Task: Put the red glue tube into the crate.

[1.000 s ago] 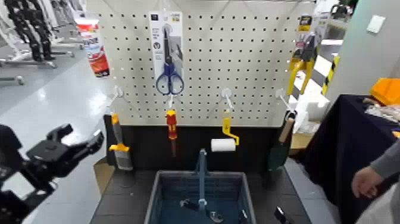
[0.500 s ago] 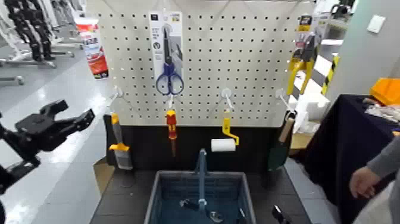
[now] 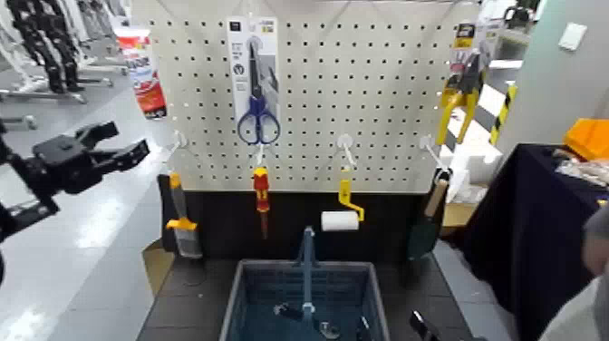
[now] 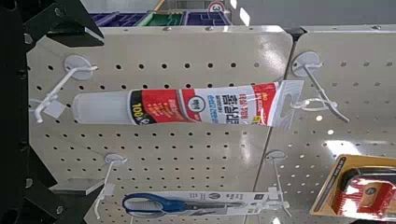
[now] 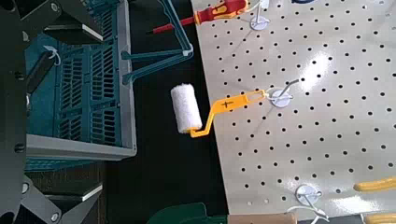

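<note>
Red glue tube [image 4: 177, 105]: white body, red band, red-and-dark print. Crate [image 3: 237, 299]: blue-grey mesh. Pegboard [image 3: 381, 100]: white, dotted hole grid. Paint roller [image 5: 185, 109]: white, yellow handle.

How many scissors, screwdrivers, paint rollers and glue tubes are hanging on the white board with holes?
Scissors: 1
Screwdriver: 1
Paint roller: 1
Red glue tube: 1
Total: 4
</note>
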